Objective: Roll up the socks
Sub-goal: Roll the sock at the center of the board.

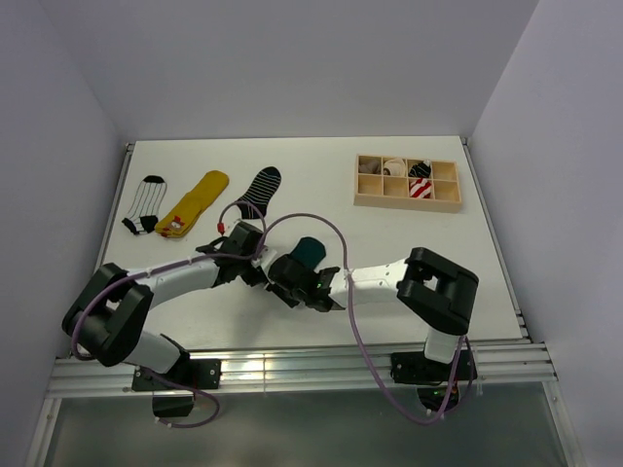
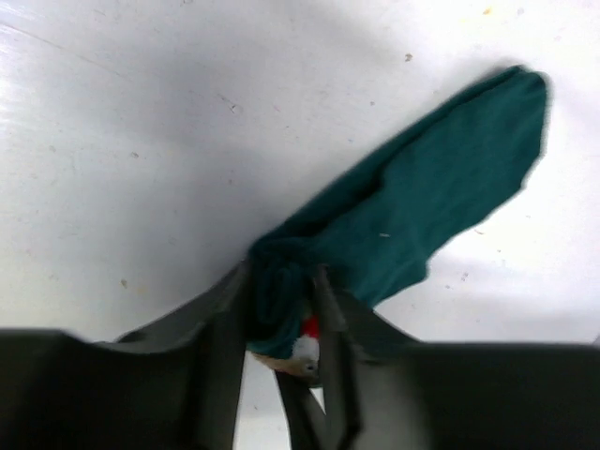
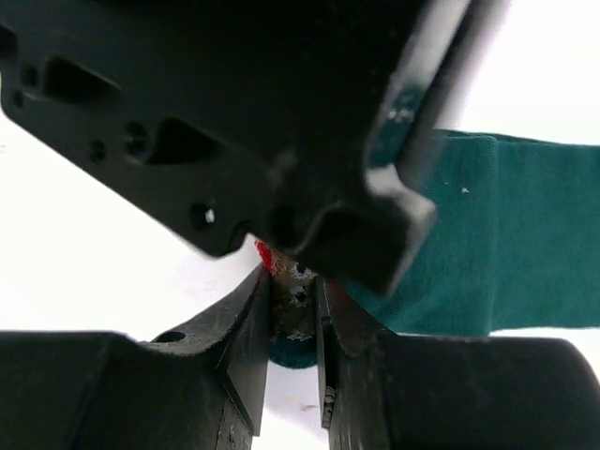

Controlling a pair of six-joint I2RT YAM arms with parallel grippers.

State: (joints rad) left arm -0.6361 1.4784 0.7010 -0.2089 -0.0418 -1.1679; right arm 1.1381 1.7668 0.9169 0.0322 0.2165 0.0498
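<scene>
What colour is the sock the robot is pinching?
The sock is dark green, seen best in the left wrist view.

Held sock [image 2: 422, 197] on the table [image 1: 321, 165]: its bunched end sits between the jaws of the left gripper [image 2: 281, 323] and the right gripper [image 3: 292, 309], which meet from opposite sides. The rest runs ahead and right of the left jaws. Well beyond the left jaws, three loose socks [image 1: 193, 204] lie side by side. Well beyond the right jaws, a divided tray [image 1: 407, 204] holds rolled socks [image 1: 421, 185].

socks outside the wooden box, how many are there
4. Three lie side by side at the far left: a white sock with black stripes, a yellow sock, a black striped sock. The dark green sock is at centre, nearer the front edge.
</scene>
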